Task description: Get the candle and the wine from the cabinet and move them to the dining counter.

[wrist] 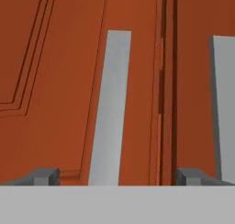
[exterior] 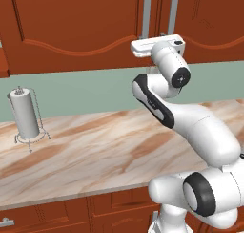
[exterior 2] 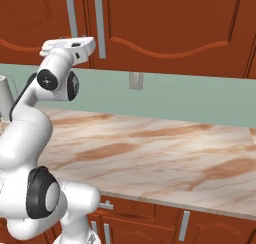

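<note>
Hand (wrist: 117,176) is spread wide and holding nothing, parked right up at the left door handle (wrist: 110,108) of the cabinet (exterior: 71,26), presumably to pull it open. Doors are shut, so the candle and wine are probably hidden inside. Paper towel roll (exterior: 25,115) sits on the table (exterior: 95,151).

A pale green wall (exterior: 71,91) runs behind the marble bench (exterior: 95,151). A paper-towel roll (exterior: 25,113) stands on it at left. An outlet (exterior 2: 135,80) sits on the wall; red-brown drawers (exterior 2: 150,223) below.
</note>
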Tool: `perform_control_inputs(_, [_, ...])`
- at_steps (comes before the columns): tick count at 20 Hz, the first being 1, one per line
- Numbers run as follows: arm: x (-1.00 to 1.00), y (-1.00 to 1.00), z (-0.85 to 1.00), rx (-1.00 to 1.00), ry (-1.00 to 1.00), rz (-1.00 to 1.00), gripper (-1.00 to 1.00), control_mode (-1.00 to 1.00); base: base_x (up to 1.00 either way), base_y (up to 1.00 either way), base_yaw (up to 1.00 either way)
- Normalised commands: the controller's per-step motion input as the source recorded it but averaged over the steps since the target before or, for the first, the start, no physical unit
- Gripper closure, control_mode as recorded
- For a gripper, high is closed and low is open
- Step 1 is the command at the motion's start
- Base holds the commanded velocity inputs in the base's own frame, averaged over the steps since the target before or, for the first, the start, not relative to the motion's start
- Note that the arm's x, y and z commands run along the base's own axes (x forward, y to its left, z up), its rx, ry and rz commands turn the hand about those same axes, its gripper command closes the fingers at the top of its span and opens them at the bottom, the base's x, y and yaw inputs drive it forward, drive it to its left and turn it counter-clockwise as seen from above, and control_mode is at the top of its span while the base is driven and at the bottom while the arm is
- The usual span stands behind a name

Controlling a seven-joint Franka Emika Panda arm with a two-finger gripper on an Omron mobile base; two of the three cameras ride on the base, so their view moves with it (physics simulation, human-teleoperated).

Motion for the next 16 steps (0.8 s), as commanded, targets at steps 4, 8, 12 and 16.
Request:
perform_control_inputs(4, [0.26,0.04,0.0,0.0,-0.01,0.0,-1.0,-1.0,0.0,0.0,0.0])
perform_control_inputs(8, [0.3,0.05,0.0,0.0,0.0,0.0,-1.0,-1.0,0.0,0.0,0.0])
perform_control_inputs(12, [0.28,0.07,0.0,0.0,0.0,0.0,-1.0,-1.0,0.0,0.0,0.0])
perform_control_inputs(16, [0.28,0.06,0.0,0.0,0.0,0.0,-1.0,-1.0,0.0,0.0,0.0])
